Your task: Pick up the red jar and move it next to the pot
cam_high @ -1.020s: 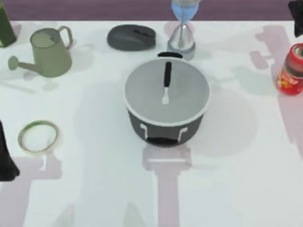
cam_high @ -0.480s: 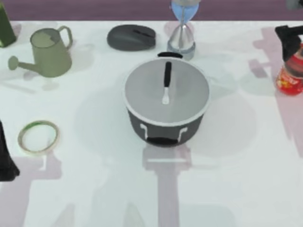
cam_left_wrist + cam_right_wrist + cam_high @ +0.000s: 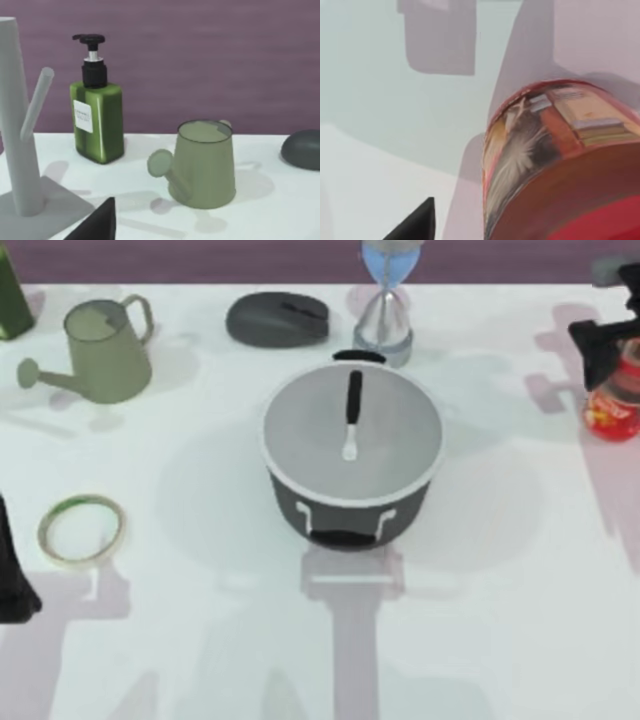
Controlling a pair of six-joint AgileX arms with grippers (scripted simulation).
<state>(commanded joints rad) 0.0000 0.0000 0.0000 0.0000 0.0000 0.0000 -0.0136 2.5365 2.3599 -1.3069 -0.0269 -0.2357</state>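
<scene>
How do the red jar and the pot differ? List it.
Size: the red jar is far smaller than the pot.
Colour: the jar is red-orange with a printed label; the pot is dark grey with a white rim.
Place: the jar stands at the table's right edge under the right gripper; the pot sits mid-table.
Both stand upright.

Right pincer hides red jar top (edge-cropped); grip unclear.
</scene>
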